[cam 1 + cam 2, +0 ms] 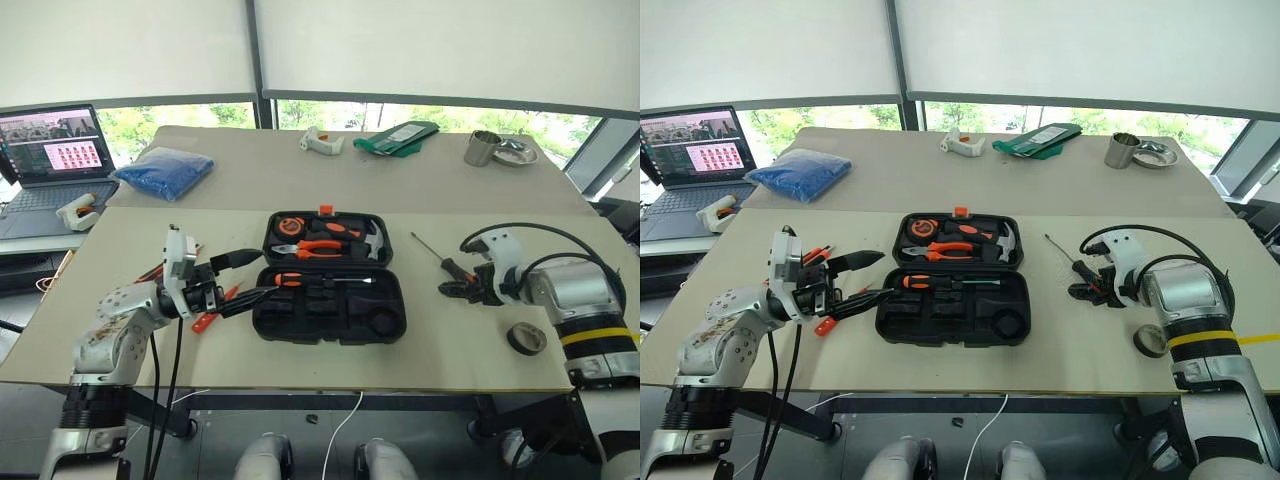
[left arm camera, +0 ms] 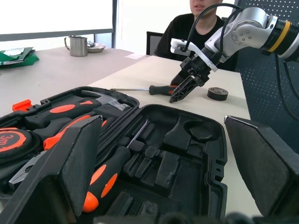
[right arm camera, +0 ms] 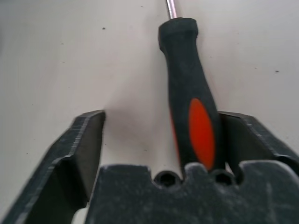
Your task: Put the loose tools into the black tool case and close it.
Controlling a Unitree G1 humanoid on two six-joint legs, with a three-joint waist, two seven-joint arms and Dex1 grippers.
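The black tool case [image 1: 330,300] lies open mid-table, with pliers, a hammer and a tape measure in its lid. One black-and-orange screwdriver [image 2: 105,172] rests in its lower half. My left gripper [image 1: 250,278] is open and level at the case's left edge. Orange loose tools [image 1: 205,320] lie on the table under that hand, partly hidden. To the right of the case, my right gripper [image 1: 455,288] tilts down over a second screwdriver [image 3: 191,107]. Its open jaws straddle the handle: one finger touches it and the other stands apart. The small roll [image 1: 526,338] lies near the front right.
On the far table are a blue bag [image 1: 165,170], a white device [image 1: 320,142], green packets [image 1: 400,138], a metal cup [image 1: 482,148] and a dish [image 1: 515,153]. A laptop [image 1: 50,150] sits at the far left. A person [image 2: 196,23] sits beyond the table's right end.
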